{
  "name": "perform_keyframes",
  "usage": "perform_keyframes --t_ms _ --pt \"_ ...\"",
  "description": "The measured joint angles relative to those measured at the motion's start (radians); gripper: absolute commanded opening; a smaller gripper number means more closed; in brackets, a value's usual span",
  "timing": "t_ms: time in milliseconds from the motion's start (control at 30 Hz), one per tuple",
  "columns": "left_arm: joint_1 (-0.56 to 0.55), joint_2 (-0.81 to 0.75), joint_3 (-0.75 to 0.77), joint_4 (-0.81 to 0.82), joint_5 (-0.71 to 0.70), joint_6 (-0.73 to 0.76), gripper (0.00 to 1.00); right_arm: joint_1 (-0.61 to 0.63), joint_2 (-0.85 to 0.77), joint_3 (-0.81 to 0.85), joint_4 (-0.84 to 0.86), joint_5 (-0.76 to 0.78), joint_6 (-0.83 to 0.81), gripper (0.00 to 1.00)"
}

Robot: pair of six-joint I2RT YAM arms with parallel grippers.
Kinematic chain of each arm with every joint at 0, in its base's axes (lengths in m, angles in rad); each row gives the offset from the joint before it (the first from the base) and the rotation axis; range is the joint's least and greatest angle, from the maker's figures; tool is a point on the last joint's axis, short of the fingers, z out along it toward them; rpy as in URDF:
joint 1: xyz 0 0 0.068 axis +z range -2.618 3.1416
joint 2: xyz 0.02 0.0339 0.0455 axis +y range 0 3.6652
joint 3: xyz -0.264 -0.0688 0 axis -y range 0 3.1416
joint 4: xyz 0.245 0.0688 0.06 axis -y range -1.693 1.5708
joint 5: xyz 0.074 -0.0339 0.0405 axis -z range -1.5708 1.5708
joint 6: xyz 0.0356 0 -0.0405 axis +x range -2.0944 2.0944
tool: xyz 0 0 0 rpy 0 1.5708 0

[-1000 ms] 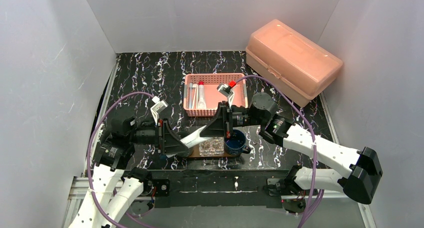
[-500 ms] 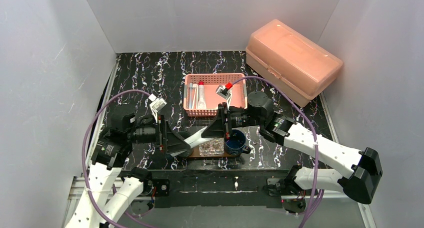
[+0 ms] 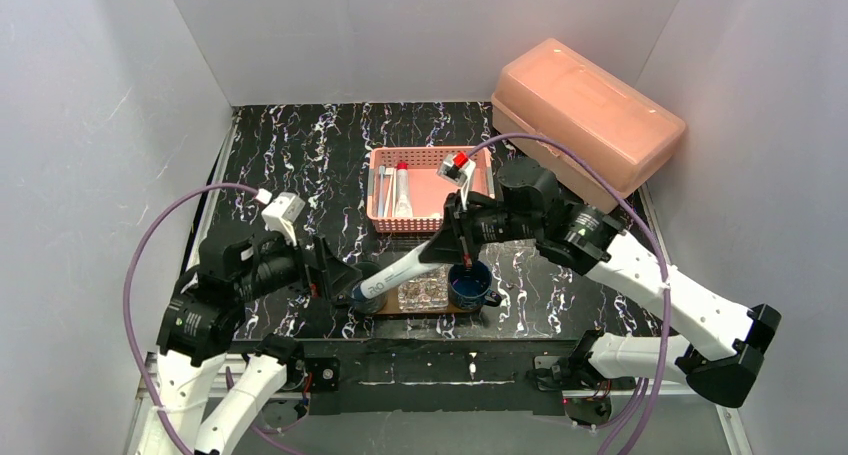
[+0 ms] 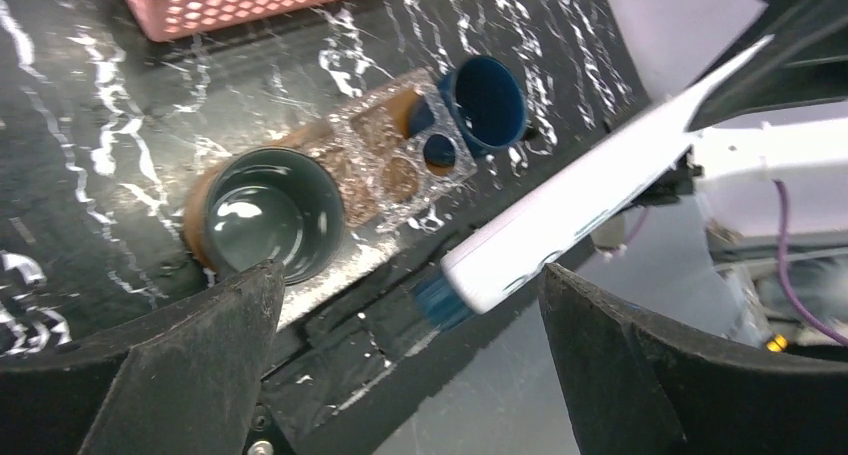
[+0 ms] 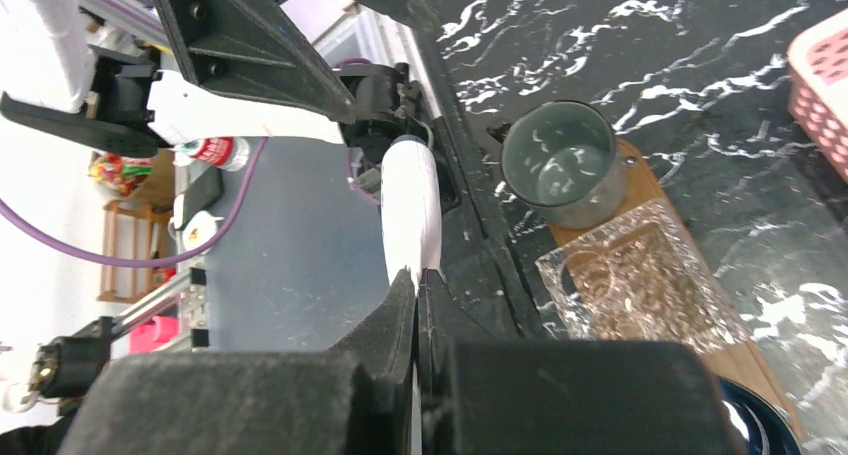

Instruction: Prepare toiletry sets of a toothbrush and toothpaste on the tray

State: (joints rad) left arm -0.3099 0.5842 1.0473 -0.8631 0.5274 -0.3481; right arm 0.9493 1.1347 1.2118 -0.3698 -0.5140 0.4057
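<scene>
Left gripper [image 4: 410,283]: jaws wide, nothing held, lower left.
Right gripper [image 5: 417,285]: clamped on white toothpaste tube [image 4: 585,200], centre, slanting down-left.
Tray [image 5: 575,235]: lower centre, bearing grey cup [image 4: 265,215], clear holder [image 4: 400,160], blue mug [image 4: 485,100].

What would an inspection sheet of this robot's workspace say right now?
Surface: black marbled table, wooden tray at its near edge.
Job's things: grey-green cup, clear holder and blue mug stand on the tray; cup and mug look empty; a blue-capped white tube slants above the near edge.
Clutter: pink basket with a red-capped tube and slim items; salmon lidded box far right.
Grippers: right claw shut on the white tube's flat end; left claw open, fingers either side of its cap, not touching.
Cables: purple cables loop from both arms.
Surroundings: white walls on three sides.
</scene>
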Motion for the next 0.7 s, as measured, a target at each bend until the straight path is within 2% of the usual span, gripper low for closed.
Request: perform_keyframes --t_ms 300,700 --pt "0.0 -0.092 -0.013 -0.02 -0.2 0.0 0.98 0.003 0.07 0.235 -0.315 0.161 -0.121 0.01" --pt "0.0 -0.139 -0.117 -0.013 -0.256 -0.018 0.98 0.116 0.28 0.542 -0.624 0.443 -0.184 0.01"
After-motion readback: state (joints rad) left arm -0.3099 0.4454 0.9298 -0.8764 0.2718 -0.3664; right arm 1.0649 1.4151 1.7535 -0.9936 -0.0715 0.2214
